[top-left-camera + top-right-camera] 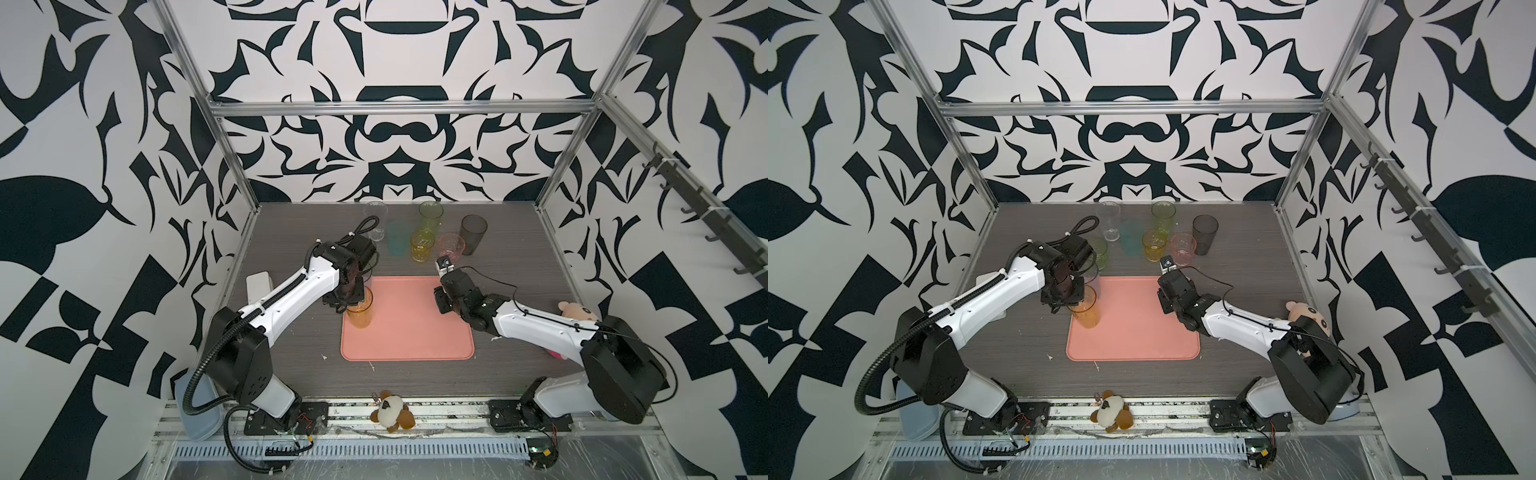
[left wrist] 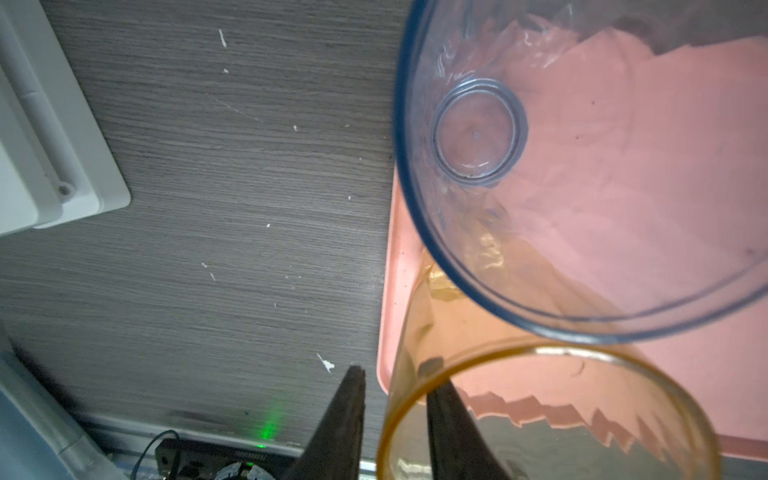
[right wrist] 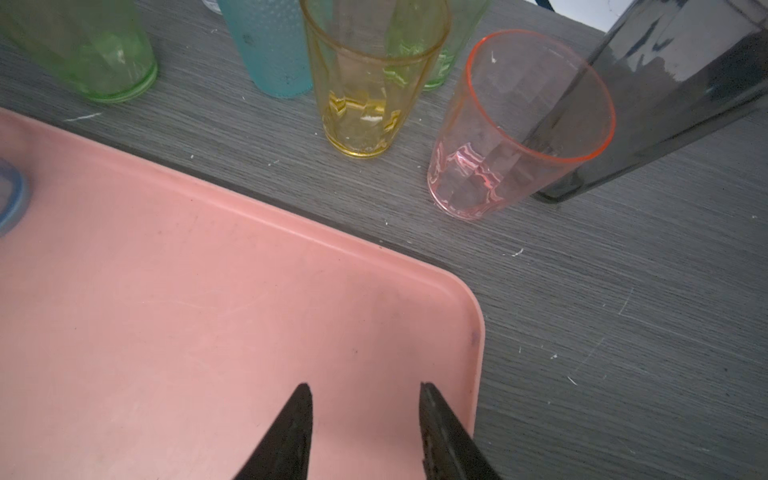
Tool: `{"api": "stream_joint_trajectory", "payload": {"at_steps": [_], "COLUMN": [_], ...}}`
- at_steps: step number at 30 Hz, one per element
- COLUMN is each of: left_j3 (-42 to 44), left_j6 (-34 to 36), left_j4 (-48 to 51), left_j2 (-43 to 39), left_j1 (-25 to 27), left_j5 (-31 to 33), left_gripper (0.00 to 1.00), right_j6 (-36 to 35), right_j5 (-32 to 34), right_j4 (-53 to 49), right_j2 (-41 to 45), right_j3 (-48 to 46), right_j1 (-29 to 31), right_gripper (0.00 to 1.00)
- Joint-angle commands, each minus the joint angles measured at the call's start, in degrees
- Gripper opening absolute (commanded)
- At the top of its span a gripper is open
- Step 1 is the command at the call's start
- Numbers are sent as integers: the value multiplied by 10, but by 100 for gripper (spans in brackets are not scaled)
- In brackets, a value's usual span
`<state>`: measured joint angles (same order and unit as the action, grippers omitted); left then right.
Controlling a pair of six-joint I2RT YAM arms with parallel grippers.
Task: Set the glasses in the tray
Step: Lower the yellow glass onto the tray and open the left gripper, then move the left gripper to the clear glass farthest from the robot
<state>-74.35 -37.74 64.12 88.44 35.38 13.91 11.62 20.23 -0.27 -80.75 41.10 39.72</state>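
My left tool [image 2: 394, 381] straddles the rim of the orange glass [image 1: 360, 315], jaws slightly spread, not pinching. That glass stands in the tray [image 1: 415, 345] at 9 o'clock, with the blue glass [image 2: 478, 133] beside it at 10. My right tool [image 3: 365, 384] hangs spread and empty near 2 o'clock. Two in! Seven wait on the desk [image 1: 519, 291] at 12 o'clock, from the clear glass [image 1: 1108, 220] to the grey glass [image 1: 1204, 235].

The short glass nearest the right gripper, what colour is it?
The glass is pink, clearest in the right wrist view.
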Motion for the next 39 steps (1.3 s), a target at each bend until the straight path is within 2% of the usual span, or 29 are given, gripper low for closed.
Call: {"api": "stream_joint_trajectory", "payload": {"at_steps": [1, 11, 20, 32, 39], "left_j3": [-24, -75, -160, -320, -362], "left_j6": [-9, -3, 23, 69, 78], "left_j4": [30, 55, 62, 31, -44], "left_j2": [-14, -20, -5, 91, 137], "left_j1": [0, 0, -1, -28, -57], "left_j5": [2, 17, 43, 68, 69], "left_gripper": [30, 32, 38, 41, 42], "right_j6": [-5, -5, -4, 7, 10], "right_j5": [10, 12, 16, 10, 9], "right_j4": [-3, -3, 3, 21, 23], "right_j2": [-2, 3, 15, 34, 44], "right_j3": [23, 20, 13, -4, -10], "right_j1": [-1, -1, -1, -1, -1], "right_gripper": [46, 46, 46, 46, 46]}}
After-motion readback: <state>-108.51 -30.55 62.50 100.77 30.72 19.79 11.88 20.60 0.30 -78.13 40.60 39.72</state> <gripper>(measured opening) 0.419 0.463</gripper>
